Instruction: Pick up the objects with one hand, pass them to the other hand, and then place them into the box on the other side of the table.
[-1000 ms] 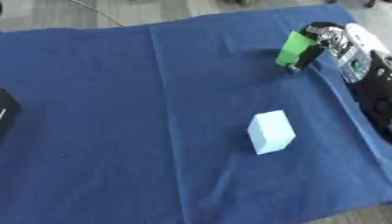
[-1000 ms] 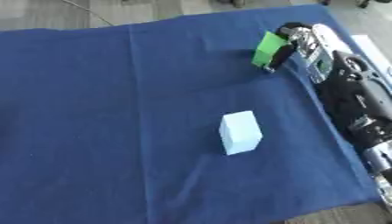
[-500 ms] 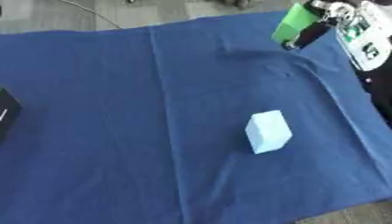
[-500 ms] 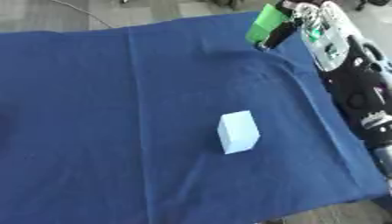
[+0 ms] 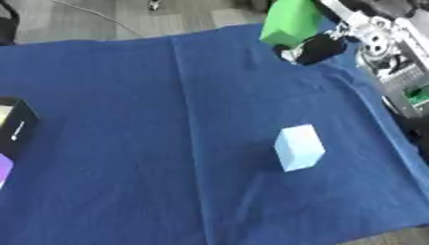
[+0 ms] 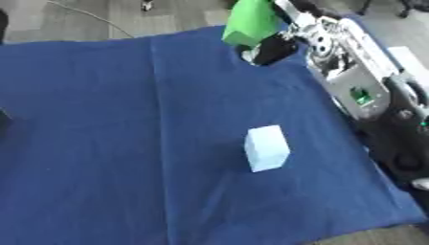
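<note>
One green block (image 5: 290,21) is up in the air at the far right of the table, held by the right hand (image 5: 322,43) with its fingers curled round it. It might slip during the pass. One pale blue block (image 6: 267,147) waits on the blue cloth (image 5: 126,143). One black box (image 5: 15,127) sits far left. No left hand shows.

Both eye views look down from the robot's head onto the table (image 5: 126,143). They share nearly the whole blue surface. The right eye view is shifted, so the black box (image 5: 15,125) at the left edge shows clearly only in the left eye view.
</note>
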Motion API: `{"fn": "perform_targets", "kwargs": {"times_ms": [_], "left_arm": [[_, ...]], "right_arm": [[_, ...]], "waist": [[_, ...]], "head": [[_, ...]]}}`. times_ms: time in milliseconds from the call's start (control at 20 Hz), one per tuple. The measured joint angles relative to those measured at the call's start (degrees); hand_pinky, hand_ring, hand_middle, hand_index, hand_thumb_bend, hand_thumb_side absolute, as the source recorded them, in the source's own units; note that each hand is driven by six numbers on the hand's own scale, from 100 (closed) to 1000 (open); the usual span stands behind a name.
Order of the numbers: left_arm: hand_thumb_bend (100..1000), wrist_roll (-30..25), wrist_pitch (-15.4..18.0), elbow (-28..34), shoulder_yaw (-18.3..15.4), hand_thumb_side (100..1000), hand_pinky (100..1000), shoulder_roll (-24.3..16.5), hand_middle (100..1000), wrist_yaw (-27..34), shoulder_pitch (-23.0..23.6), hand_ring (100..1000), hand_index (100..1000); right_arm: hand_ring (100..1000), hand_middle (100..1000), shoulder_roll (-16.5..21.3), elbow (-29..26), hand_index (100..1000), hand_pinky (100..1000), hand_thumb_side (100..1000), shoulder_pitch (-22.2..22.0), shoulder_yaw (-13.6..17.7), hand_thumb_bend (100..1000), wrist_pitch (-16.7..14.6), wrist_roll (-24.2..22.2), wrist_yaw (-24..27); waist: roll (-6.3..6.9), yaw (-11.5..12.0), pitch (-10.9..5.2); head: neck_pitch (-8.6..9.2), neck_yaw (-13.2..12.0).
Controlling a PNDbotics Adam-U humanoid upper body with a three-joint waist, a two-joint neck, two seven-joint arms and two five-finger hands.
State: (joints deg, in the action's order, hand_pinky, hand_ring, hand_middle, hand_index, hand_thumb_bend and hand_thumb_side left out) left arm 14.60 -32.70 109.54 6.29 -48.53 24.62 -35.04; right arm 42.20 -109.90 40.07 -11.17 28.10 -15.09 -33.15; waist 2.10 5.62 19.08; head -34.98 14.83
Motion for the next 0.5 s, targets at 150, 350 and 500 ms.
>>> {"fn": "perform_targets", "kwargs": {"times_ms": [150, 350, 500], "left_arm": [[355, -1.9, -3.3, 0.3, 2.5, 841, 822, -0.8, 724, 0.4, -2.5, 852, 873], [376, -5.4, -7.1, 1.5, 5.7, 824, 839, -1.0, 735, 0.0, -5.1, 862, 874], [410, -9.1, -9.2, 2.9, 7.6, 815, 840, -1.2, 735, -1.2, -6.3, 861, 871]], "right_arm": [[643, 575, -3.4, -2.8, 680, 761, 100, 0.0, -3.5, 100, -1.9, 3.7, -2.5], [633, 571, -7.8, -3.5, 677, 751, 100, 0.0, -7.7, 100, -5.1, 8.6, -7.5], [634, 570, -10.9, -3.5, 676, 749, 100, 0.6, -10.5, 222, -6.9, 10.5, -11.7]], "waist": [[0.13, -0.3, -0.33], [0.46, -0.6, -0.35], [0.56, -0.6, -0.39]], "head": [[-0.22, -1.0], [-0.73, -2.1], [-0.77, -2.6]]}}
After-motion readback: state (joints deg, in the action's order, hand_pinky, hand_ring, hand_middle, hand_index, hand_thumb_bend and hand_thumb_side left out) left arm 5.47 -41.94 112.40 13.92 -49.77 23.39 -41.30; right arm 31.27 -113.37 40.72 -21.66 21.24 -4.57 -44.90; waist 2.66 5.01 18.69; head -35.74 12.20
